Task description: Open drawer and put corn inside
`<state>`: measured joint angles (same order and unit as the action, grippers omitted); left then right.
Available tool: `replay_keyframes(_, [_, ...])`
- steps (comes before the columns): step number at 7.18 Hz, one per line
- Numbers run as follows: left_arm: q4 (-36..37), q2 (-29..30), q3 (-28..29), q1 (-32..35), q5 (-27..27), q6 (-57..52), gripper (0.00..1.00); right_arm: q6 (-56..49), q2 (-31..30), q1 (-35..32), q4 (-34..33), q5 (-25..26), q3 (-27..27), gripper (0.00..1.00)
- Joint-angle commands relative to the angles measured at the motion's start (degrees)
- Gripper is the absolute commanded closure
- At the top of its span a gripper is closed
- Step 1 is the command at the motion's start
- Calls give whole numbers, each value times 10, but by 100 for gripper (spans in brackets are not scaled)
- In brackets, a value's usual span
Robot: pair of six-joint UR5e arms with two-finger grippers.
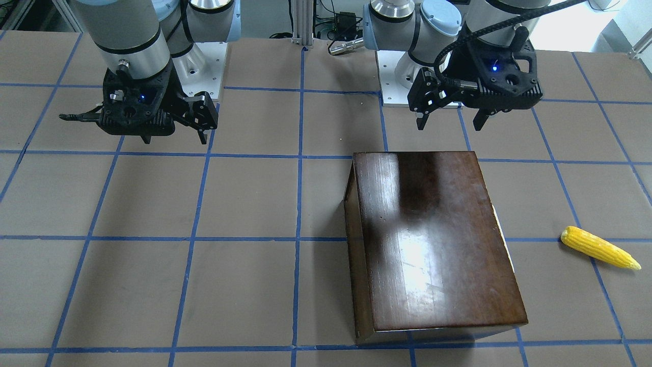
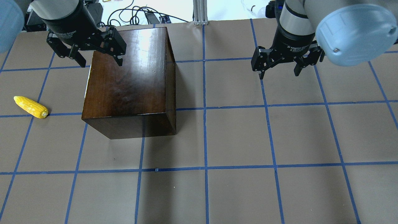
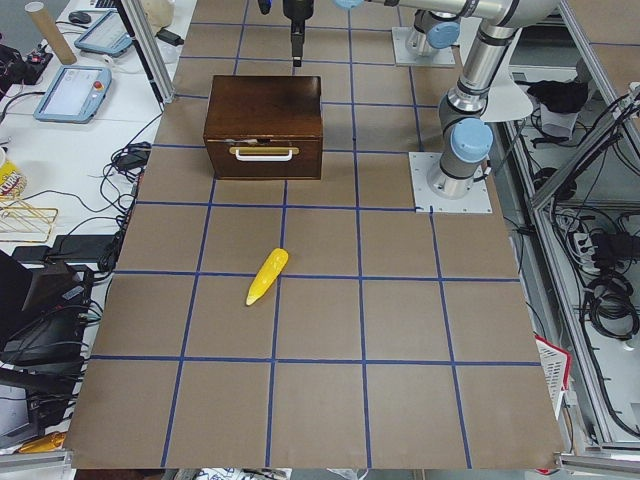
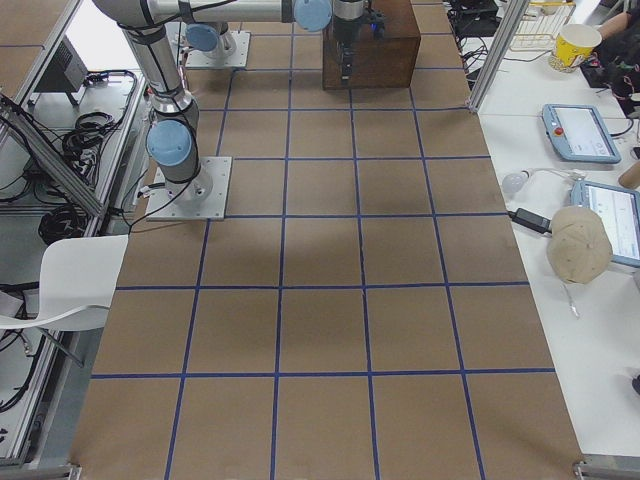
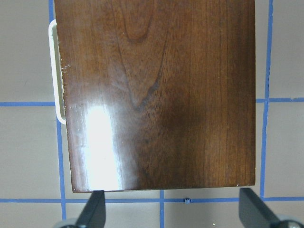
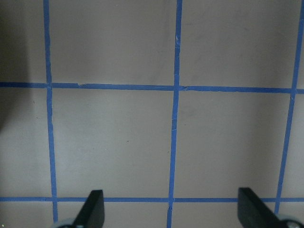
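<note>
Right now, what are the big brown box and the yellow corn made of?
The box looks like dark wood with a glossy varnish: grain lines and bright glare show on top. The corn is probably plastic: even bright yellow with bumpy kernels, but that is a guess.

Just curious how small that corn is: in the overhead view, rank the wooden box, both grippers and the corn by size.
1. Wooden box, largest.
2. Left gripper and right gripper look alike, so unranked; they also sit nearer the camera.
3. Corn, smallest.
</note>
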<state>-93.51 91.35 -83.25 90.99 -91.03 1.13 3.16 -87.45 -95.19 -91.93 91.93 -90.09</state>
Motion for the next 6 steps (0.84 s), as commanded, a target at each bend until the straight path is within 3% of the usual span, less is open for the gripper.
replay_keyframes(1, [10, -4, 2, -6, 4, 0, 0, 0, 0, 0, 0, 0, 0, 0])
replay_keyframes(5, [-4, -10, -2, -66, 2, -24, 0, 0, 0, 0, 0, 0, 0, 0])
replay_keyframes(6, [-4, -1, -5, -109, 2, -94, 0, 0, 0, 0, 0, 0, 0, 0])
